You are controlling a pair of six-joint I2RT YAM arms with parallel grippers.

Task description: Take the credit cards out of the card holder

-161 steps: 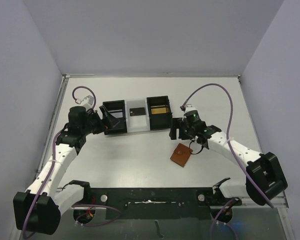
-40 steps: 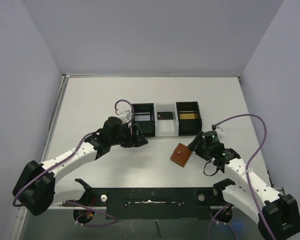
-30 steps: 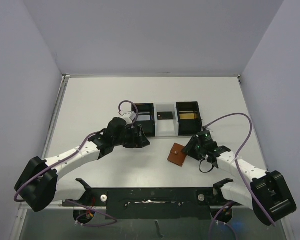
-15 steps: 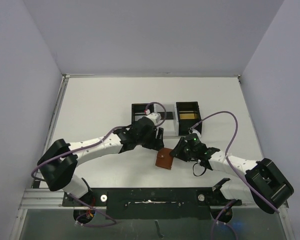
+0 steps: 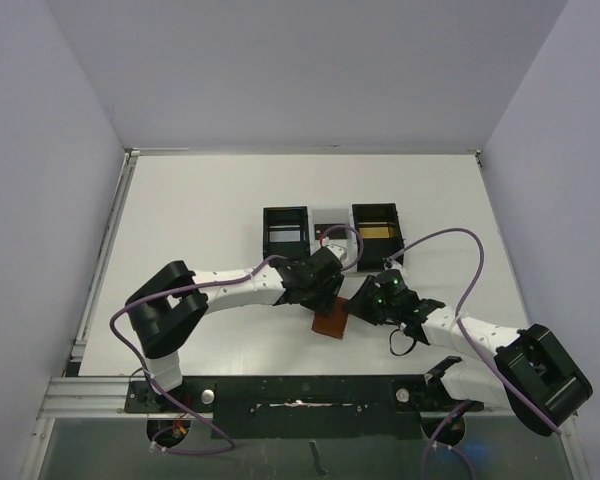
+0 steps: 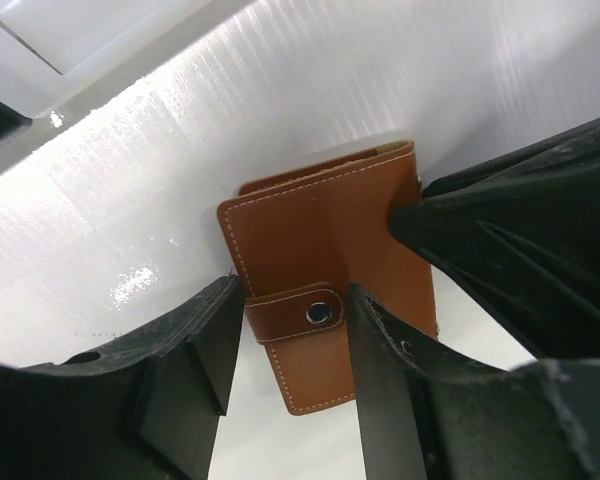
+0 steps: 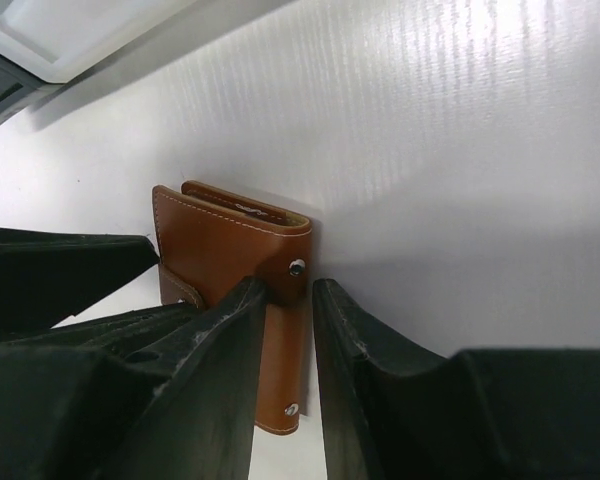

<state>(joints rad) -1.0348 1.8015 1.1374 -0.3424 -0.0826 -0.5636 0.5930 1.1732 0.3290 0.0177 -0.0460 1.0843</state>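
Note:
The card holder (image 5: 330,323), a closed reddish-brown wallet, lies on the white table below the tray. My right gripper (image 5: 360,304) is shut on its riveted edge (image 7: 292,268), fingers pinching the leather. My left gripper (image 5: 325,292) reaches in from the left. Its fingers (image 6: 212,345) stand apart on either side of the snap tab (image 6: 298,314), close to its ends, and I cannot tell whether they touch it. The tab is snapped shut. No credit cards show in the holder (image 6: 320,235). One gold-tan card (image 5: 378,231) lies in the tray's right compartment.
The black-and-white three-compartment tray (image 5: 286,214) stands just behind both grippers, and a corner of it shows in each wrist view. Purple cables loop over both wrists. The arms' black base rail runs along the near edge.
The left arm swung right from the tray to the card holder, its jaws narrowing. The right gripper closed on the holder and shifted it left. Earlier, the tray was moved right.

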